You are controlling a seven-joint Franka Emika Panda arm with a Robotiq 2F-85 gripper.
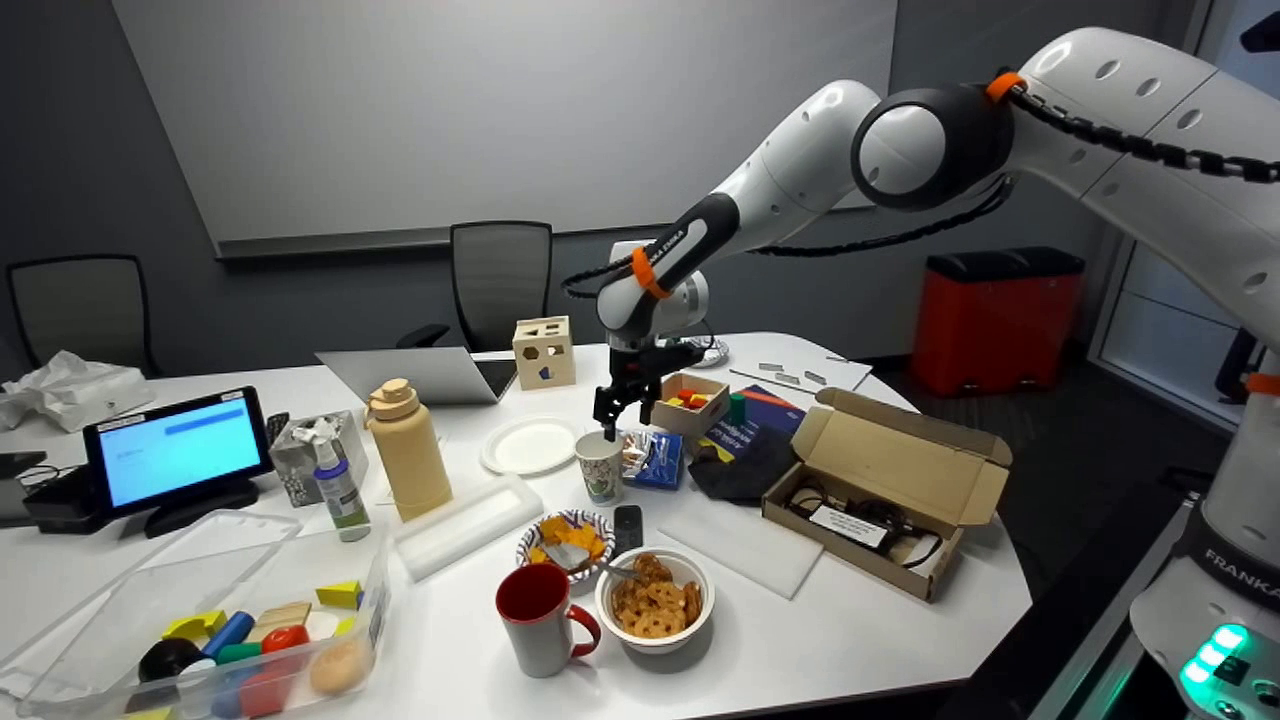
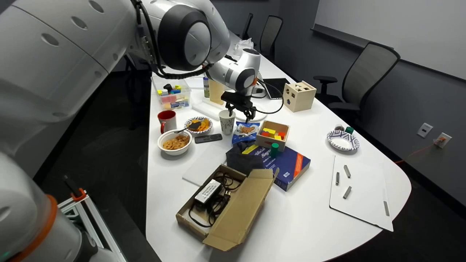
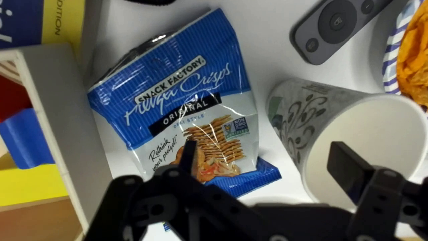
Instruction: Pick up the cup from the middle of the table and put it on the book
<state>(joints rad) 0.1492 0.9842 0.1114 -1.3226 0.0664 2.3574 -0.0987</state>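
Note:
The cup point(image 1: 600, 476), whitish-grey with a dark pattern, stands upright on the table next to a blue pretzel bag; it also shows in an exterior view point(image 2: 227, 124) and in the wrist view point(image 3: 297, 117). My gripper point(image 3: 267, 160) is open and empty over the bag and cup, also seen in both exterior views point(image 1: 628, 424) point(image 2: 239, 117). One finger overlaps the cup's mouth in the wrist view; I cannot tell if it is inside. The other finger is over the bag. The dark blue book point(image 2: 296, 163) lies flat, partly covered; its corner shows in the wrist view point(image 3: 20, 23).
The pretzel bag point(image 1: 660, 460) is beside the cup. A wooden box of blocks point(image 2: 285, 140), a green cylinder point(image 2: 274, 149) and a dark cloth point(image 2: 244, 158) crowd the book. Nearby are a remote point(image 2: 208, 138), bowls point(image 2: 174, 151), a red mug point(image 1: 545, 630) and a cardboard box point(image 1: 900, 470).

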